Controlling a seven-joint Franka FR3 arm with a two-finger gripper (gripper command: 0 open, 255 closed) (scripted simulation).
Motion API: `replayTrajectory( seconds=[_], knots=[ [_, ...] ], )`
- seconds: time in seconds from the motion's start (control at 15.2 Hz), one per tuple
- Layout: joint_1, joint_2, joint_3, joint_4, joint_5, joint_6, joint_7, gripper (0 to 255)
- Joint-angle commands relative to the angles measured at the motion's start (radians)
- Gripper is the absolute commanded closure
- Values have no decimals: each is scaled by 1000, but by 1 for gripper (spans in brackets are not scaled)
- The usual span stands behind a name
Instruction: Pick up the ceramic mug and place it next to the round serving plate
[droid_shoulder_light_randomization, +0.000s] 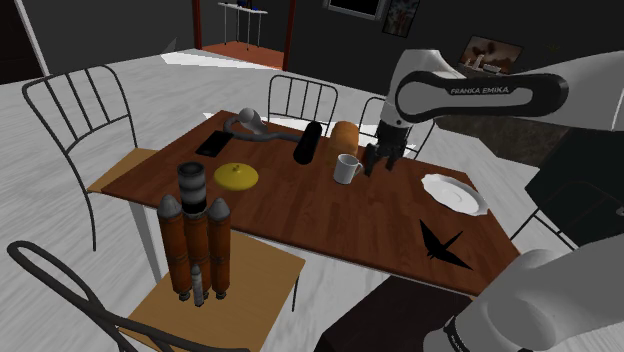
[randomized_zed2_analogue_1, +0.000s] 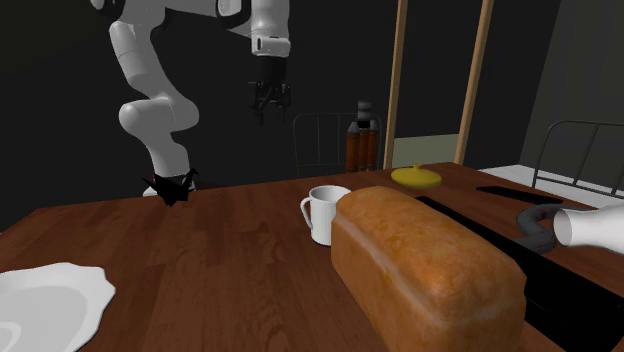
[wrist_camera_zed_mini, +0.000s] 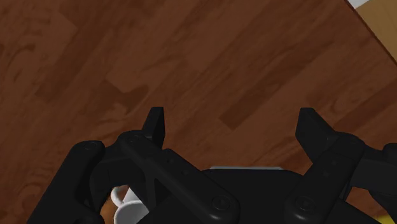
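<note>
The plain white handled mug (droid_shoulder_light_randomization: 346, 169) stands upright on the dark wooden bench (droid_shoulder_light_randomization: 300, 210). It is just beside a golden-brown bread loaf (droid_shoulder_light_randomization: 345, 135) and apart from the round white serving plate (droid_shoulder_light_randomization: 455, 193). The black fingers (wrist_camera_zed_mini: 154, 126) hang spread above the bench near the mug, clasping nothing. The white arm (droid_shoulder_light_randomization: 480, 95) bears the lettering "FRANKA EMIKA".

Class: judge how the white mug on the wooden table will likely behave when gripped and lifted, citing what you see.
The mug looks rigid, so it probably won't deform. Its smooth white wall may slip in the gripper. Standing upright with a handle on one side, it could tip if nudged near the rim.
</note>
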Motion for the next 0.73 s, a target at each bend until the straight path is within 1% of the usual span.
replayTrajectory(
  seconds=[0.0, 0.33, 0.66],
  knots=[
    [-6, 77, -9, 49, -5, 31, -9, 0],
    [-21, 265, -30, 173, -11, 102, -33, 0],
    [-36, 454, -46, 328, -8, 142, -59, 0]
  ],
)
